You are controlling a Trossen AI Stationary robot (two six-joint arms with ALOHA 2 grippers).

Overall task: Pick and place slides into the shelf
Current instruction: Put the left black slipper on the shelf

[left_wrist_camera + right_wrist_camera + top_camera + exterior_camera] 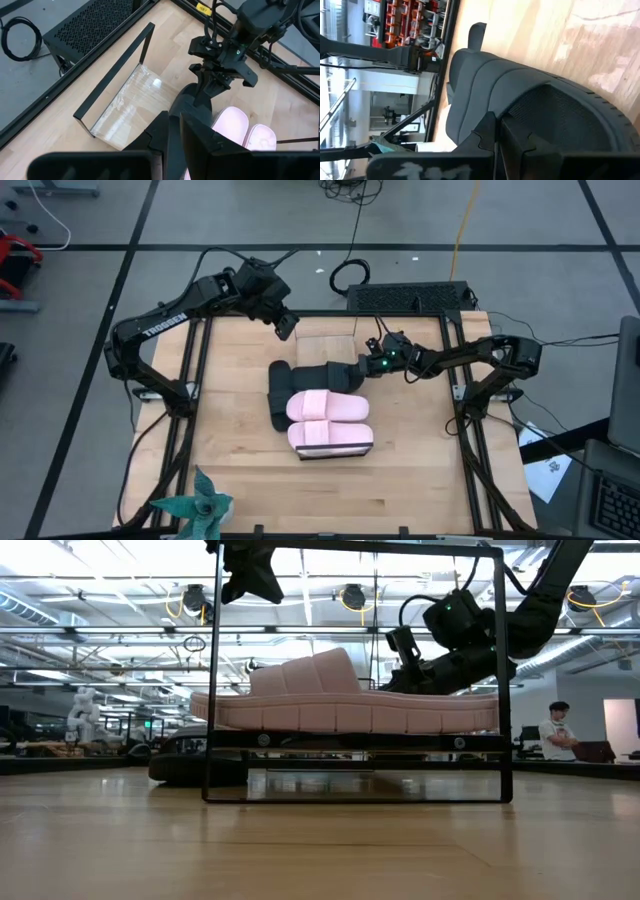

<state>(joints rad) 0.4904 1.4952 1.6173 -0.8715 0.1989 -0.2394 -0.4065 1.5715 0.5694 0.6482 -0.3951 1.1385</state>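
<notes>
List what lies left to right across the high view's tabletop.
left gripper → black slide → pink slides → right gripper

Left arm: raised over the far left part of the desk, upper link slanting from the left edge toward the far middle, elbow bent.
Left gripper [285, 323]: up in the air near the far edge, pointing down and toward the right arm; jaws close together with nothing between them.
Right arm: reaching in low from the right edge, forearm stretched nearly level toward the desk's middle, green light lit at the wrist.
Right gripper [362, 366]: down at the middle, wrist tilted downward; jaws shut against the end of a black slide [318, 376].
</notes>
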